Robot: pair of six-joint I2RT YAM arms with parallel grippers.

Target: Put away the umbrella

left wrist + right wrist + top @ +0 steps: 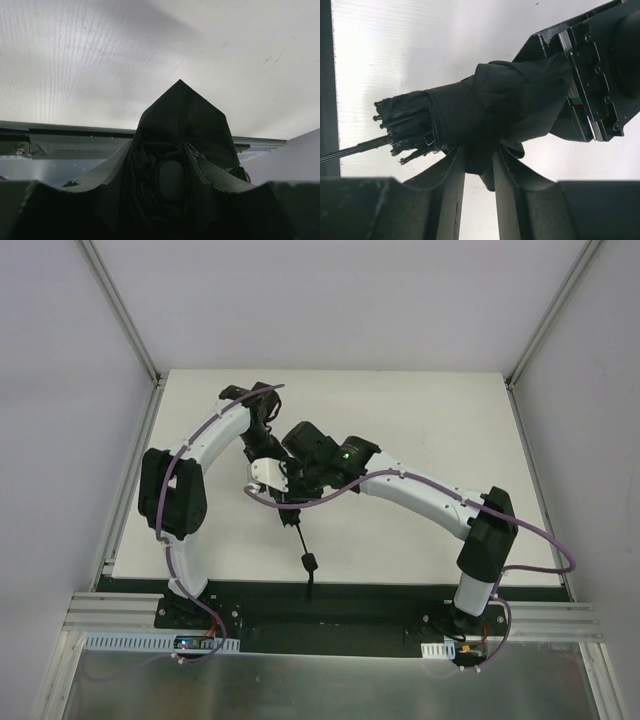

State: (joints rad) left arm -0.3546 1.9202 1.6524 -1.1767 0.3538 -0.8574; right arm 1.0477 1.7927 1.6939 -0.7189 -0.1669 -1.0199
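Black umbrella (303,445): over white table (420,420), canopy between both grippers, shaft slanting toward near edge.
Left gripper (157,150): clamped on canopy end.
Right gripper (479,155): slightly parted around fabric; grip unclear.

Top view overhead, looks down on table (450,410); wrist views close, both share umbrella (455,115).

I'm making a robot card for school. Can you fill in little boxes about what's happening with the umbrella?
umbrella: black, canopy bunched, over the white table
left gripper: shut on the canopy
right gripper: fingers either side of the canopy, grip unclear
shaft: thin, sticking out of the canopy
handle: toward the table's near edge
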